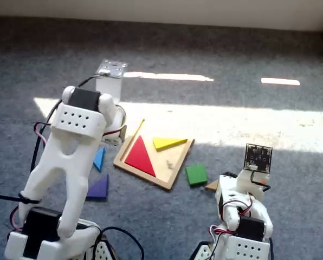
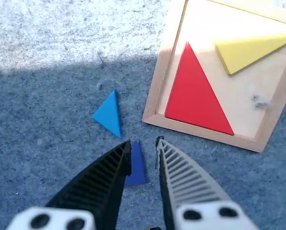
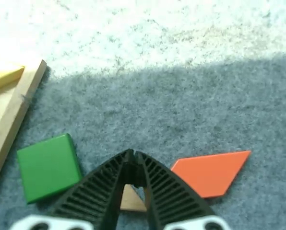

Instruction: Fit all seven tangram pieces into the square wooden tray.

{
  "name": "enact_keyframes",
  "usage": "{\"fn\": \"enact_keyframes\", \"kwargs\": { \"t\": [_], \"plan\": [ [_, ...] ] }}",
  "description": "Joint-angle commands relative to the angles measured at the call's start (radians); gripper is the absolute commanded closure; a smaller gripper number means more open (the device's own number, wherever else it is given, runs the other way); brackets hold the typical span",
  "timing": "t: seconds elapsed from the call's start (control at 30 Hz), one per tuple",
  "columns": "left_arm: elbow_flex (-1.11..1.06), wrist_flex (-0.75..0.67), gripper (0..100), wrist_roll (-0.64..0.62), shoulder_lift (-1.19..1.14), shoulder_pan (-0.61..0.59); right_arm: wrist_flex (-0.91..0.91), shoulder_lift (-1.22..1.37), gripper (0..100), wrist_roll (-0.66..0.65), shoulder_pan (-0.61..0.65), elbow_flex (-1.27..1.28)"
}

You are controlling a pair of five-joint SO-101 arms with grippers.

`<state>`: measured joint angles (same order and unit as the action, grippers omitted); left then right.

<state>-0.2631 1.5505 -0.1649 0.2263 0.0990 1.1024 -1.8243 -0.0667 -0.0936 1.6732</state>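
Note:
The square wooden tray lies on the carpet and holds a red triangle and a yellow triangle. My left gripper hovers nearly shut just off the tray's corner, above a dark blue piece. A light blue triangle lies beside it. My right gripper is shut, with a green square on one side, an orange parallelogram on the other, and a tan piece partly hidden under its fingers.
Everything rests on grey carpet crossed by a bright band of sunlight beyond the tray. The left arm's white body covers the ground left of the tray. The right arm's base stands at the front right.

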Motion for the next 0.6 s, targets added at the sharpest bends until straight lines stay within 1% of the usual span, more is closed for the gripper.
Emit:
{"fn": "enact_keyframes", "kwargs": {
  "t": [0.0, 0.1, 0.17, 0.23, 0.3, 0.37, 0.43, 0.5, 0.57],
  "plan": [
    [-0.159, -0.164, 90, 0.052, 0.117, -0.128, -0.054, -0.012, 99.2, -0.052, -0.005, 0.042],
    [-0.278, -0.278, 90, 0.051, 0.157, -0.193, -0.051, -0.012, 99.2, -0.155, 0.054, -0.050],
    [-0.352, -0.356, 90, 0.031, 0.177, -0.236, -0.050, -0.010, 99.1, -0.163, 0.111, -0.107],
    [-0.429, -0.436, 90, -0.037, 0.193, -0.283, -0.050, -0.008, 99.1, -0.166, 0.165, -0.160],
    [-0.484, -0.497, 90, -0.074, 0.211, -0.321, -0.033, 0.021, 96.9, -0.166, 0.222, -0.220],
    [-0.513, -0.522, 90, -0.083, 0.239, -0.348, -0.007, 0.097, 94.4, -0.161, 0.277, -0.302],
    [-0.541, -0.532, 90, -0.084, 0.277, -0.369, 0.004, 0.220, 94.3, -0.160, 0.329, -0.390],
    [-0.575, -0.549, 90, -0.123, 0.314, -0.381, 0.005, 0.363, 94.2, -0.153, 0.380, -0.487],
    [-0.611, -0.578, 90, -0.152, 0.351, -0.395, 0.004, 0.509, 93.8, -0.100, 0.437, -0.582]
  ]
}}
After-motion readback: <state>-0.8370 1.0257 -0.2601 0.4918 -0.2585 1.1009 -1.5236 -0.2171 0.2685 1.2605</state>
